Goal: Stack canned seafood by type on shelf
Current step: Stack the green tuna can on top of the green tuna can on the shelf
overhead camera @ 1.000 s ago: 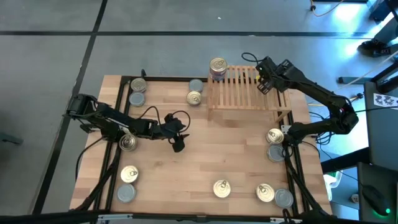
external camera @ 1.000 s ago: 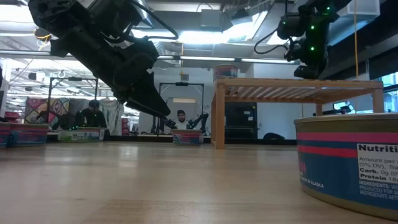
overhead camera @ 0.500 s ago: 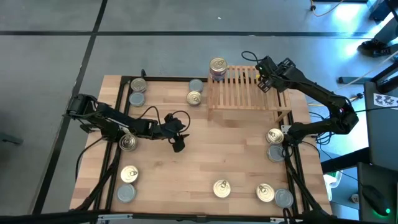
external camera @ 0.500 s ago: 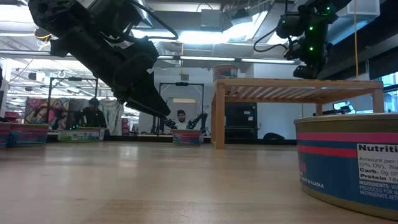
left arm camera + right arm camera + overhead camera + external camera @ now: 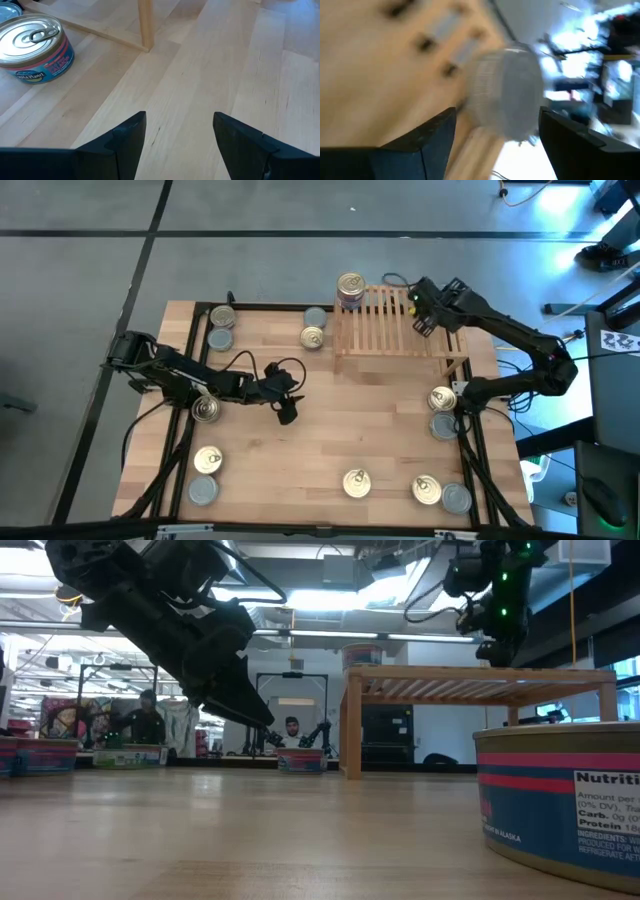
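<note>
Right gripper [image 5: 424,312]: we see it above the light slatted wooden shelf [image 5: 395,330] in the upper right of the high view, shifted slightly since a second ago, fingers apart, empty.
Left gripper [image 5: 287,406]: unchanged, parked left of centre over the wooden counter [image 5: 380,420], fingers apart.
Shelf stock: one stack of round gold-topped tins [image 5: 350,289] on its left corner.
Meaning: we judge another pickup comes next; many tins lie scattered.

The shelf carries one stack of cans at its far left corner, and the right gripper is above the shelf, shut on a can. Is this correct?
Not quite. The stack of cans does stand at the far left corner of the shelf, and the right gripper is above the shelf, but it is open and holds nothing. The high view shows this; the right wrist view shows its fingers apart.
</note>
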Controlling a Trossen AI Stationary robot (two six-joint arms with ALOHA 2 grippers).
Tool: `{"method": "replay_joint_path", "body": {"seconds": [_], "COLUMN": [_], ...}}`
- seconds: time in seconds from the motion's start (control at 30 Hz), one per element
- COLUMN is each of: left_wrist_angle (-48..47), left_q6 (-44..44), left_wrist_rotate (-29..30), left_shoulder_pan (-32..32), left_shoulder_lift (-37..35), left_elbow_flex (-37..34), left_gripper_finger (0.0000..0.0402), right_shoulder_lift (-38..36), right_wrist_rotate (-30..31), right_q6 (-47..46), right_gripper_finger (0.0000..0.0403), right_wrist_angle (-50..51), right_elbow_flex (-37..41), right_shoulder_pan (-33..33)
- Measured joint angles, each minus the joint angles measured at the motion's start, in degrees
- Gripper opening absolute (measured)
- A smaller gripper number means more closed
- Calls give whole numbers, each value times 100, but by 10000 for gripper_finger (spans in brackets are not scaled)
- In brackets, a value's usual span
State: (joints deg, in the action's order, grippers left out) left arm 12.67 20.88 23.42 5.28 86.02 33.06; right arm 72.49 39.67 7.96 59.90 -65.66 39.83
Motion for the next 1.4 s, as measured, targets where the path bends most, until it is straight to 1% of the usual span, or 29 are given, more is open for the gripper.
{"method": "replay_joint_path", "body": {"seconds": [0.1,0.17,0.23,0.3,0.37,0.43,0.57,0.67,0.8,0.9,1.03,1.2,1.4], "left_wrist_angle": [7,16,28,34,43,46,131,212,334,345,343,341,339], "left_q6": [-2,-2,0,3,4,7,33,22,-15,-18,-22,-23,-24], "left_wrist_rotate": [0,0,0,1,0,-3,0,0,0,0,0,0,0], "left_shoulder_pan": [0,0,9,31,48,50,48,70,70,70,70,70,70], "left_shoulder_lift": [0,0,0,0,0,0,0,0,0,0,0,0,0], "left_elbow_flex": [0,0,0,1,2,1,2,2,2,2,2,2,2], "left_gripper_finger": [229,229,229,229,229,229,229,229,229,229,229,229,229], "right_shoulder_lift": [-2,-20,-76,-159,-218,-261,-263,-262,-260,-260,-239,-65,336], "right_wrist_rotate": [-222,-471,-999,-1775,-2532,-3050,-3607,-4063,-4417,-4730,-5106,-4988,-5179], "right_q6": [-524,-920,-1278,-1559,-1769,-1994,-2400,-2670,-3109,-3424,-3813,-4202,-4319], "right_gripper_finger": [273,273,273,273,273,273,273,273,273,262,219,153,94], "right_wrist_angle": [597,1051,1470,1711,1807,1821,1950,2027,2025,1987,1620,1598,1602], "right_elbow_flex": [-321,-513,-636,-615,-415,-114,605,1143,1669,1957,2104,2185,2196], "right_shoulder_pan": [-634,-1112,-1601,-2080,-2514,-2937,-3631,-3992,-4310,-4479,-4727,-4984,-5123]}}
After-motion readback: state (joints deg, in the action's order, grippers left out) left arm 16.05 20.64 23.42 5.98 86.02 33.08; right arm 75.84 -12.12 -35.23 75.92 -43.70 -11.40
